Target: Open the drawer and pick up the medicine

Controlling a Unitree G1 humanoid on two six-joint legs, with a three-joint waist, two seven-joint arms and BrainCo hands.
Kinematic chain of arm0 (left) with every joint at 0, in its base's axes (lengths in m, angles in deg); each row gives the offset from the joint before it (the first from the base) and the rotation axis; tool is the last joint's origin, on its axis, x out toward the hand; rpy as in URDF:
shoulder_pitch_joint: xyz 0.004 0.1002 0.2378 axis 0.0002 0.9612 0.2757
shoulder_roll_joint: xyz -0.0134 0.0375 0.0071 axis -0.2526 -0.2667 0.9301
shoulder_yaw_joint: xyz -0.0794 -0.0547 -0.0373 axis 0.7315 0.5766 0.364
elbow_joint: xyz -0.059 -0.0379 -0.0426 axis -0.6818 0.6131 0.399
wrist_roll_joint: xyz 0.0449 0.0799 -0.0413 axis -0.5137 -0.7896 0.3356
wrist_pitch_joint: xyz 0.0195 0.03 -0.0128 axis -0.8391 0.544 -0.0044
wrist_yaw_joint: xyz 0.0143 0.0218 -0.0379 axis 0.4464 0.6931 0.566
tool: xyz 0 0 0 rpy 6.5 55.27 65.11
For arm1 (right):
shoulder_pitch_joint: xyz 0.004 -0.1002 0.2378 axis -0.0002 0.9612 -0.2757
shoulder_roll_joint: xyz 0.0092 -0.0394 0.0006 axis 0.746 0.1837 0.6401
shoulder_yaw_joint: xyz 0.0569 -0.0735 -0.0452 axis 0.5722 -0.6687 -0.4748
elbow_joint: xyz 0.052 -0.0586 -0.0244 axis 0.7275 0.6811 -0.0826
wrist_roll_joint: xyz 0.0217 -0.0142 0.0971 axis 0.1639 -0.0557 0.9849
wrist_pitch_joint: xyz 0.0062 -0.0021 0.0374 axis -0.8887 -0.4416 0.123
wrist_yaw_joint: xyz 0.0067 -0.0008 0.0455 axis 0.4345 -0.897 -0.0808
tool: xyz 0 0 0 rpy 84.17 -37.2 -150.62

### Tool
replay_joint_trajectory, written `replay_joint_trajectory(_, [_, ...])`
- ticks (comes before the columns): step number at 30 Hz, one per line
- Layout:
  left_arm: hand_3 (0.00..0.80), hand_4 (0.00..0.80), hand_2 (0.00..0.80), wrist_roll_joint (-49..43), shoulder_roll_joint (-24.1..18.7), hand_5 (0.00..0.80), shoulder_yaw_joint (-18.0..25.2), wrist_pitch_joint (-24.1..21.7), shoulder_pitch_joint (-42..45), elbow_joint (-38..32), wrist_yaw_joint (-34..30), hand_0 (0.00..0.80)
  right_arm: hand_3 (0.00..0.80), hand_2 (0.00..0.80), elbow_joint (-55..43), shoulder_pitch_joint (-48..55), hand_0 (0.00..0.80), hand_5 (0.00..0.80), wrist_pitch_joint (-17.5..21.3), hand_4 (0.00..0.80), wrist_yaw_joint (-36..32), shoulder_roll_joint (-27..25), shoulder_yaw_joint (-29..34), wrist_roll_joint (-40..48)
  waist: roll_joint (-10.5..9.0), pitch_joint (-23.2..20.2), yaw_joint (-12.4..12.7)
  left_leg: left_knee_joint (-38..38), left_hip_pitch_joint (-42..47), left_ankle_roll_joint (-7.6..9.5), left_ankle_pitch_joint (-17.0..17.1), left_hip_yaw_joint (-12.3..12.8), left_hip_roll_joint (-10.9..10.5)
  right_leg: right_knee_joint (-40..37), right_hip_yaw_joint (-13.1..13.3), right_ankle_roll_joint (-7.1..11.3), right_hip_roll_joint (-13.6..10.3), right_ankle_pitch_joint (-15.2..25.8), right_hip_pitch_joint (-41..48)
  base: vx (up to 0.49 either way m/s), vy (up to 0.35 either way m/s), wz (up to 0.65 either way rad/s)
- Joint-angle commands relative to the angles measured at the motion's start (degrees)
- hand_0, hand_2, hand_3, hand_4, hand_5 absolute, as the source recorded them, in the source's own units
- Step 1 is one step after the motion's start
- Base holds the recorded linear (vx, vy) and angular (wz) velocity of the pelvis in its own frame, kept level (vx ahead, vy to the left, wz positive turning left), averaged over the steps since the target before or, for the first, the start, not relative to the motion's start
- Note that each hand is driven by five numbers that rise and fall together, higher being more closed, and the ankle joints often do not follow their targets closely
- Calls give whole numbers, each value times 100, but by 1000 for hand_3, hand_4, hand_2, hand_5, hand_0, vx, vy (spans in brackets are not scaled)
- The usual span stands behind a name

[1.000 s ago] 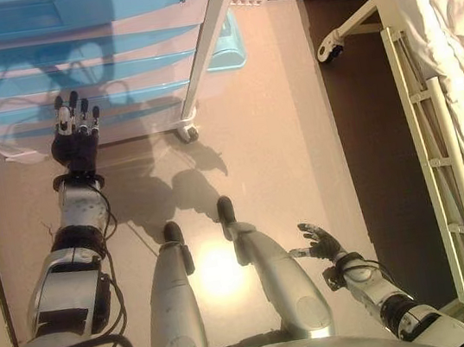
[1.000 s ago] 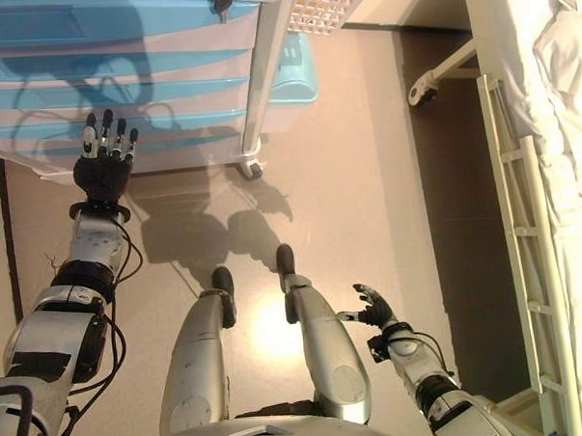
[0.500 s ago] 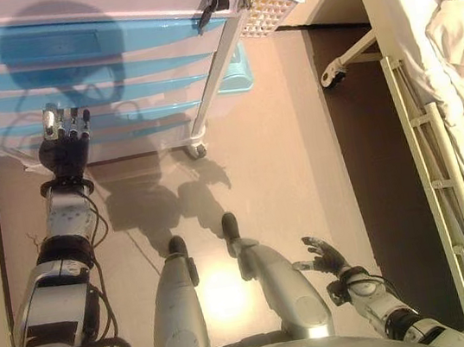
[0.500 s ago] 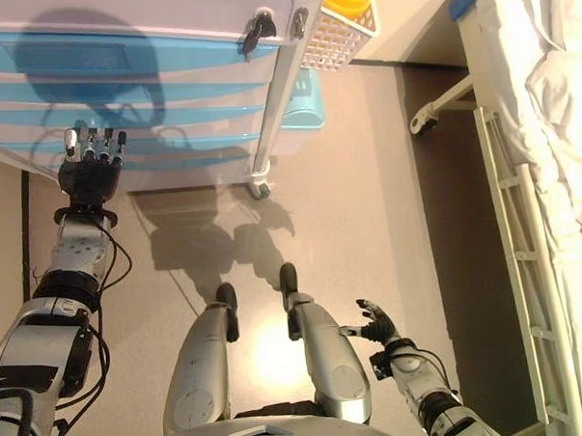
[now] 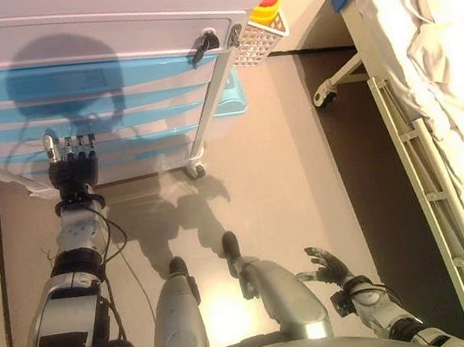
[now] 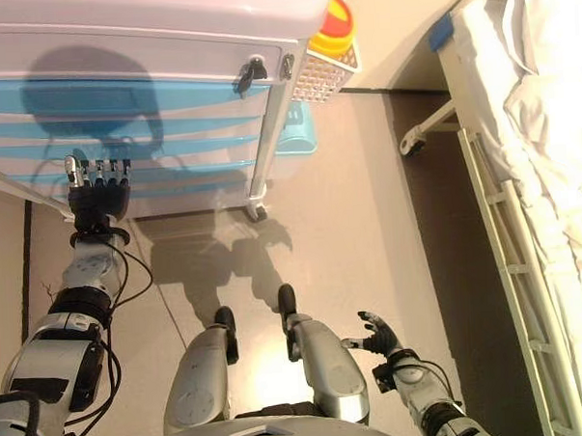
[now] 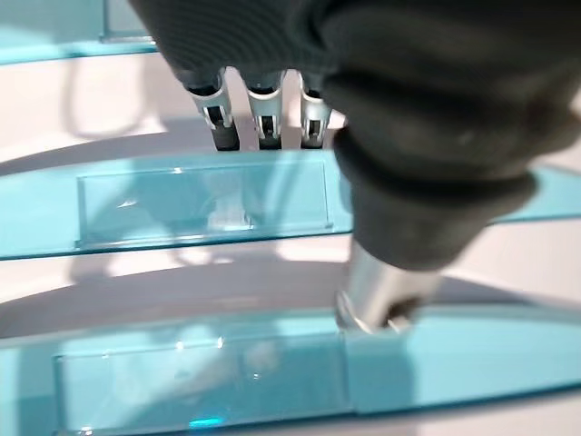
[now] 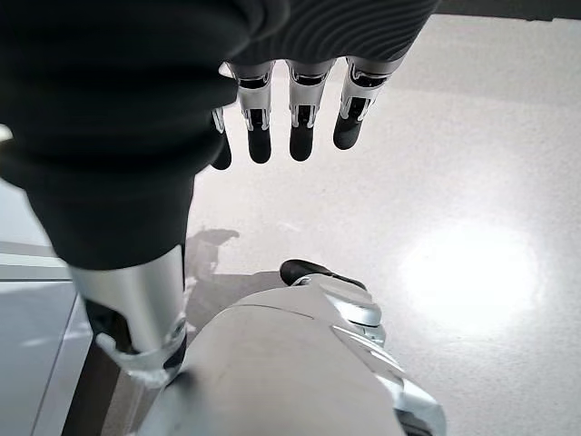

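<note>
The cart (image 5: 103,9) at the upper left has several shut drawers with light-blue handle strips (image 5: 135,109). My left hand (image 5: 72,167) is stretched out to a lower drawer front. In the left wrist view its fingers (image 7: 261,113) run straight and their tips are hidden behind the edge of a blue handle strip (image 7: 200,204). My right hand (image 5: 326,264) hangs low beside my right side, fingers relaxed and empty, also in the right wrist view (image 8: 300,109). No medicine shows in any view.
A key (image 5: 200,47) sits in the lock of the top drawer. A white mesh basket (image 5: 258,40) with a red and yellow thing hangs on the cart's side, a blue bin (image 5: 233,95) behind it. A bed with a side rail (image 5: 426,188) stands at the right.
The camera has tilted up, showing more of the cart's top. My left hand has moved forward onto the drawer front, its fingertips now at a blue handle strip. The right hand has barely moved.
</note>
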Motion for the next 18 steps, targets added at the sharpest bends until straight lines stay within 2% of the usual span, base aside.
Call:
replay_joint_trajectory(1, [800, 800, 800, -62, -448, 800, 168, 70, -1228, -2216, -2644, 800, 0, 0, 107, 686, 0, 0, 25, 0, -55, -146, -326, -257, 184, -854, 17, 338, -393, 110, -377, -75, -488, 19, 170, 187, 246, -168, 317, -81, -16, 6])
replay_joint_trajectory(9, [800, 800, 800, -437, 69, 800, 33, 288, -599, -2791, -2945, 800, 0, 0, -157, 509, 0, 0, -34, 0, -26, -174, -333, -490, 314, -934, 267, -290, -173, -23, -56, -406, -447, 161, -11, 95, 290, -481, 411, -96, -32, 9])
replay_joint_trajectory(15, [800, 800, 800, -385, 776, 800, 89, 141, 623, -3320, -3220, 800, 0, 0, -336, 424, 0, 0, -243, 0, 129, -228, -158, -691, 545, -1044, 590, -909, 273, -251, 310, -826, -382, 238, -416, -45, 171, -751, 677, -39, -44, 37])
replay_joint_trajectory(18, [800, 800, 800, -306, 1154, 800, 212, 71, 1528, -3536, -3401, 800, 0, 0, -368, 366, 0, 0, -383, 0, 175, -337, 41, -882, 768, -1062, 794, -1115, 452, -379, 503, -1084, -382, 271, -658, -151, 79, -874, 830, -25, 40, 55])
